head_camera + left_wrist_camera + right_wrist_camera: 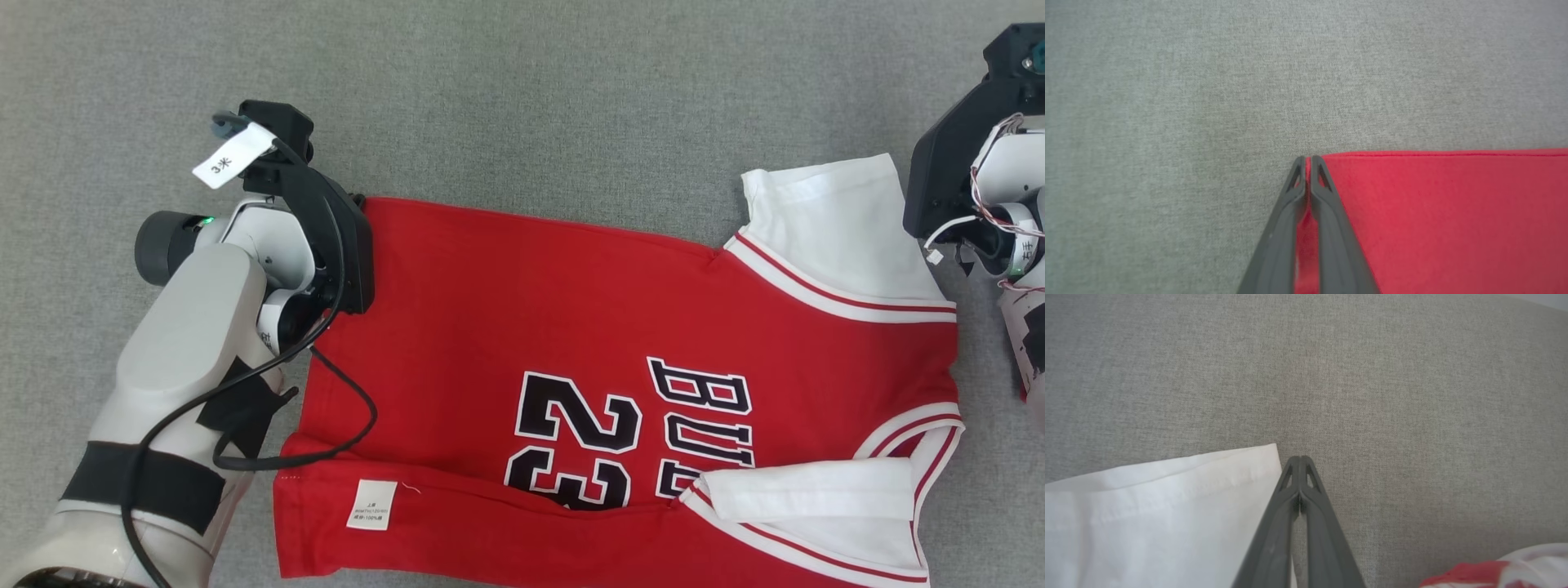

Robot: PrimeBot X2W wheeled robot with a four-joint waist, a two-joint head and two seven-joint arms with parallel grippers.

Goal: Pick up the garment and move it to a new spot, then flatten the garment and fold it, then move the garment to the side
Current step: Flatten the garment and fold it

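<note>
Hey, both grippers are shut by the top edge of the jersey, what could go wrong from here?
1. The right gripper is shut with its tips just off the white sleeve corner. It may hold little or no cloth, so a lift could raise one side only.
2. The left gripper pinches just the hem corner of the jersey, which might slip out.
3. The black cable lies on the red cloth and could drag it.

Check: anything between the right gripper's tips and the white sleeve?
Right wrist view: only a sliver of bare grey surface separates right gripper from white sleeve.
</note>
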